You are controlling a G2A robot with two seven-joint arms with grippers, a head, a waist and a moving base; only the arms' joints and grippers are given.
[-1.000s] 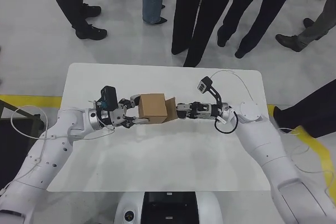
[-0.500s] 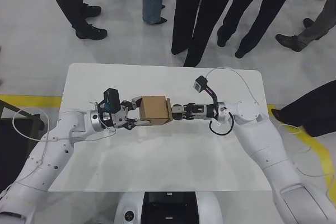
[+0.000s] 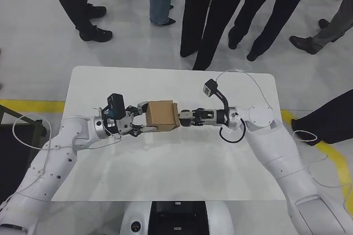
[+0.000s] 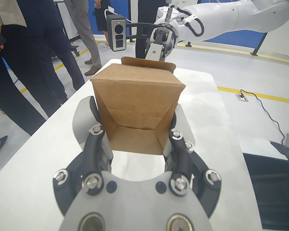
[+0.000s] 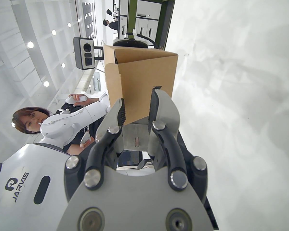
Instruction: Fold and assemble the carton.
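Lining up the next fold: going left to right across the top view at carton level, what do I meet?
Left claw → carton → right claw.

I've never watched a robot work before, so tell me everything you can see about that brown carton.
The carton is brown cardboard, folded into a box shape but unfinished. It is held above the white table, between both arms. The end facing the left arm gapes open, flaps angled inward, clasped by the left fingers. At the other end a flap juts out, the open right fingers straddling its edge.
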